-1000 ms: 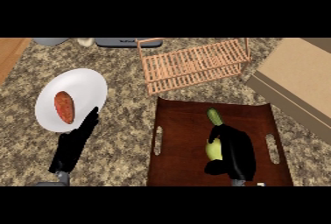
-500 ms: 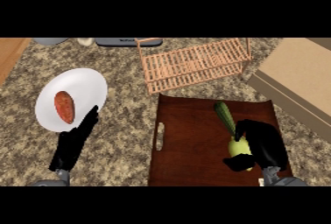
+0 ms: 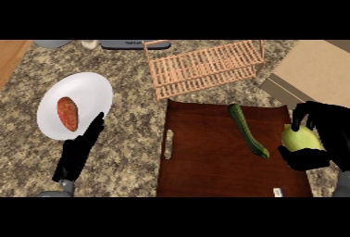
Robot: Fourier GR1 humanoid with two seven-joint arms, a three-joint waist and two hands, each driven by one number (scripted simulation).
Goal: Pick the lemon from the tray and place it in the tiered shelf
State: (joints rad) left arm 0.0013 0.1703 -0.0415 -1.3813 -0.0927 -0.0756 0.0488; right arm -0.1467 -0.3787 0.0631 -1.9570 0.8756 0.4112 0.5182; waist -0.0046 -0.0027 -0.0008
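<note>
The right hand (image 3: 332,127) curls fingers and thumb around the lemon (image 3: 299,140) at the tray's (image 3: 205,159) right edge, apparently to carry it. The tiered shelf (image 3: 205,68) lies beyond its fingertips. The left hand (image 3: 78,153) rests open.

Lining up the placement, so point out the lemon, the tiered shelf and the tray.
lemon (image 3: 299,140), head view, middle of its visible yellow-green skin.
tiered shelf (image 3: 205,69), head view, on its wooden slats.
tray (image 3: 205,162), head view, bare brown floor near its middle.
</note>
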